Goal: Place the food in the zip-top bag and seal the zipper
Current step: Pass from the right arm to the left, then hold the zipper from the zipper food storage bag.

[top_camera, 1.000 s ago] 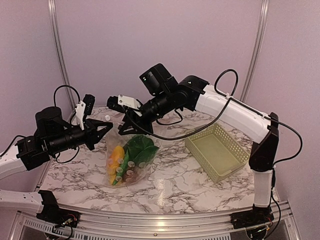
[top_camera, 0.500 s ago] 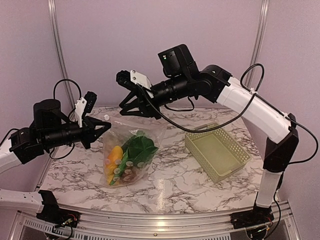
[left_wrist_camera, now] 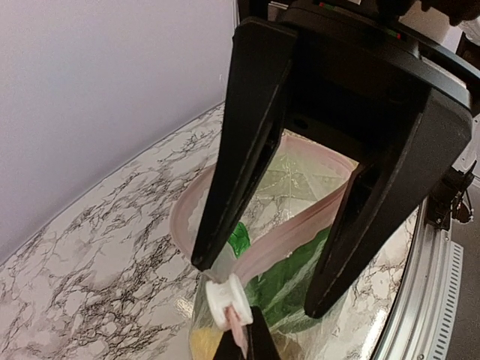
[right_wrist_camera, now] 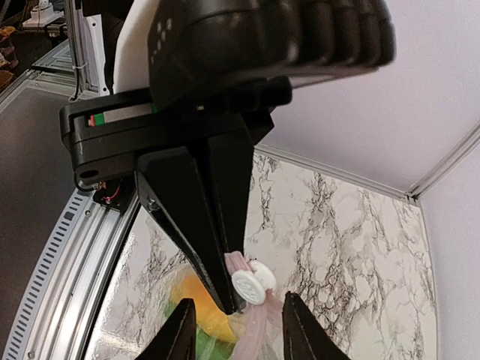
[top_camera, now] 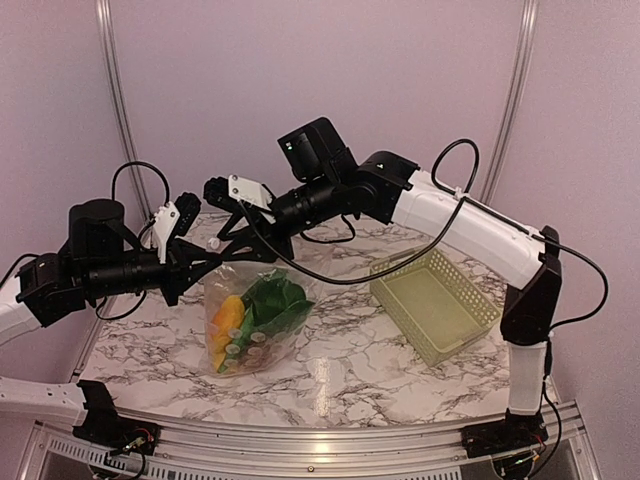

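Swinging back down, we brought the right gripper (right_wrist_camera: 238, 327), fingers apart, over the slider (left_wrist_camera: 225, 298) at mid-left of the top view; the left gripper (left_wrist_camera: 241, 335) stayed clamped on the zipper (left_wrist_camera: 300, 225). The zip-top bag (top_camera: 225, 345) held the food (top_camera: 268, 303), mouth still open, so sealing remained.

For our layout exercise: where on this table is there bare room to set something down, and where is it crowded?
Free: tabletop between bag and basket, and the near strip in front of them. Crowded: over the bag's top, where left gripper and right gripper meet.
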Controlling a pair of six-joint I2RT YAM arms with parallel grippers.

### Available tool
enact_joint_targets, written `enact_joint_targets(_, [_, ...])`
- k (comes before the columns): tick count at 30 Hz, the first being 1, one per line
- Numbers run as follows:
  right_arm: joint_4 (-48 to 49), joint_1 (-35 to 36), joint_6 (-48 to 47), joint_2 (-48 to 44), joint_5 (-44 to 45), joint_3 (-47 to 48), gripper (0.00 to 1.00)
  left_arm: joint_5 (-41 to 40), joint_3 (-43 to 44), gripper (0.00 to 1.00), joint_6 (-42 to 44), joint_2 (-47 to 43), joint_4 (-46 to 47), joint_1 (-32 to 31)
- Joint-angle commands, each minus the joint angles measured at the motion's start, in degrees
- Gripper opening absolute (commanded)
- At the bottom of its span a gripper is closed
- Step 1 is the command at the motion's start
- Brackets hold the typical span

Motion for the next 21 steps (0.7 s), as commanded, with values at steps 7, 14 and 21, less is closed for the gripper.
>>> enact_joint_targets(7, [2.6,0.9,-0.3,0.4,-1.0,3.4,0.37,1.8,-1.6,0.00,1.9,-1.1,-0.4,-0.4])
enact_joint_targets(14, [0.7,0.4,0.1,2.2,-7.0,3.5,0.42,1.9,-0.8,0.00,4.1,-0.8,-1.1,-0.5])
enact_joint_targets(21, [0.5,0.2,0.4,2.9,-8.6,3.5,0.26,0.6,-0.6,0.00,4.1,-0.1,-0.8,-0.5])
